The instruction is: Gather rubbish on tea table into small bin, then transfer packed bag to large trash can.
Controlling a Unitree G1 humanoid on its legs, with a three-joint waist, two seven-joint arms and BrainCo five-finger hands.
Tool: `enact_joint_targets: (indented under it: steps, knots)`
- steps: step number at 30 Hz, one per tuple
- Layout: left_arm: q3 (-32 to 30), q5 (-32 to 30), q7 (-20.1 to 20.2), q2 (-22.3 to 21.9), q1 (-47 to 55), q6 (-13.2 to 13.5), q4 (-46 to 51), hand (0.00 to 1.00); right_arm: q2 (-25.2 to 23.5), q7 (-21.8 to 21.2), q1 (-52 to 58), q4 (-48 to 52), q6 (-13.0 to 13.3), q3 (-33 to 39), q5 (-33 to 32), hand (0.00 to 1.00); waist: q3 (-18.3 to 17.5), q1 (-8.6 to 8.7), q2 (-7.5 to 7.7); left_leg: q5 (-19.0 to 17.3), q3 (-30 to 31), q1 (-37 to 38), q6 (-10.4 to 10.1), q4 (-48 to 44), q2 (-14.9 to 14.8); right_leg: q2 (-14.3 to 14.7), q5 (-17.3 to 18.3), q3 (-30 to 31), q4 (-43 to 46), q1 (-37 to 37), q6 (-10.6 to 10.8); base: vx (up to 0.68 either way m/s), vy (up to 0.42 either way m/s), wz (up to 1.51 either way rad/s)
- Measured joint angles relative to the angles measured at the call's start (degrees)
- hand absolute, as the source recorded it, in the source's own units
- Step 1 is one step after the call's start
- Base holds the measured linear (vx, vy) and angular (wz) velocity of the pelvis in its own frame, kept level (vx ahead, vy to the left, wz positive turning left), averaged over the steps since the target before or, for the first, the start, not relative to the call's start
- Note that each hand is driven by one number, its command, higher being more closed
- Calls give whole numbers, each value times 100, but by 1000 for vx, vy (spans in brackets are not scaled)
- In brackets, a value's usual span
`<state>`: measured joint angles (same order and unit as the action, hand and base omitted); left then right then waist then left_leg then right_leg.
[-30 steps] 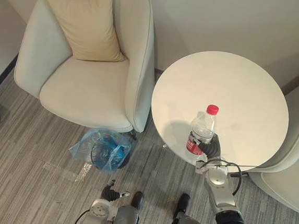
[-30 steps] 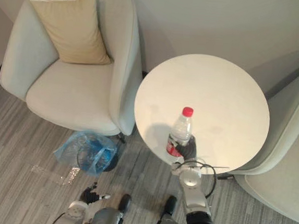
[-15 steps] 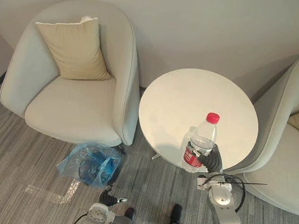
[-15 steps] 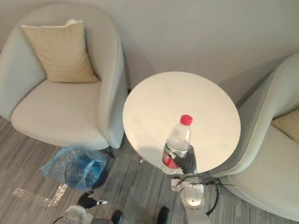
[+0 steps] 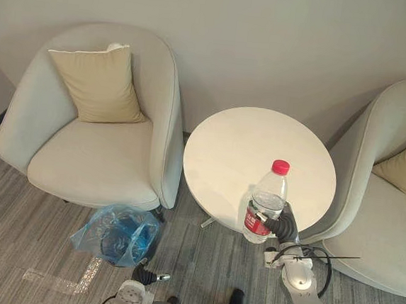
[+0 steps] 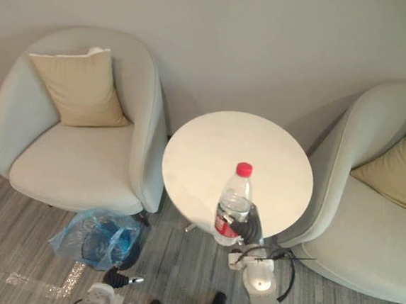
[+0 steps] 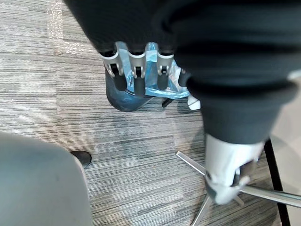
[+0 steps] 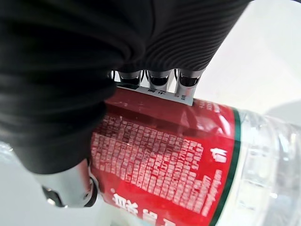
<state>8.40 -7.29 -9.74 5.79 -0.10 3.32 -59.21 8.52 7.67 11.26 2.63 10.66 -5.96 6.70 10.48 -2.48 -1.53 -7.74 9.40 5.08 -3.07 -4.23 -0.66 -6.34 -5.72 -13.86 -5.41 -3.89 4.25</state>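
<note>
Near the left armchair (image 5: 89, 156), a crumpled blue bag (image 5: 90, 233) veils the small bin (image 5: 120, 243) on the floor, and the left robot hand (image 7: 135, 75) hangs just nearer, fingers relaxed, holding nothing. Past bare carpet stands the round worktop (image 5: 253, 149). At its near rim the bottle (image 5: 264, 204) is gripped at its red label by the curled right robot hand (image 5: 285, 223), and the right armchair (image 5: 382, 217) is cut off.

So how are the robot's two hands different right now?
The right hand is curled round the bottle by the tea table; the left hand holds nothing, fingers relaxed. The right hand is up above table height; the left hand hangs low near the blue-bagged bin. Both have dark ribbed covers.
</note>
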Motion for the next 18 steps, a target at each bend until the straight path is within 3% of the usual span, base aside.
enact_joint_targets:
  steps: [5,8,10,12,14,15,16,17,18]
  knots:
    - [-22,-23,2,-5,5,2,1,0,5,23,29,65,26,6,0,100,4,1,-16,55,220,-114,-38,-14,13,-10,4,-212,27,-5,-2,-24,-12,22]
    - [-56,-56,-1,-52,-15,11,26,0,14,84,-26,88,29,19,-1,100,15,8,-46,287,79,-550,-114,-224,72,-119,70,-600,60,79,-37,-62,-18,69]
    - [-55,-72,0,-100,-27,13,138,0,24,208,-203,92,27,35,9,100,35,25,-69,538,-640,-1066,20,-661,148,-258,283,-770,370,349,-132,-117,-2,101]
    - [-24,-172,-5,-128,-25,2,145,0,10,297,-379,101,25,69,8,100,47,49,-71,802,-1402,-970,219,-155,104,-454,345,-1226,569,420,-223,-101,33,95]
    - [165,-281,11,-224,-41,-51,103,0,0,448,-591,100,24,255,8,100,-15,166,-184,445,-3010,-885,459,-373,-200,-545,438,-1684,735,446,-221,-31,83,110]
    - [282,-351,18,-277,-23,-64,53,0,2,566,-682,98,24,411,6,100,-29,276,-208,419,-3491,-685,443,-180,-242,-595,445,-1905,766,376,-152,7,102,117]
    - [308,-410,26,-324,-10,-76,40,0,15,641,-702,99,24,512,7,100,-51,320,-257,515,-3503,-524,222,165,-240,-543,415,-1971,768,350,-109,-9,134,92]
    - [333,-407,39,-328,-18,-95,39,0,-15,710,-753,45,13,602,7,100,-54,315,-267,674,-3362,-362,201,542,-155,-539,378,-2041,758,329,-76,-36,116,56]
    - [339,-409,41,-273,-21,-104,73,0,-82,717,-783,-12,7,613,10,100,1,285,-181,740,-3316,-304,241,643,-104,-555,316,-2040,694,254,-31,-77,127,35]
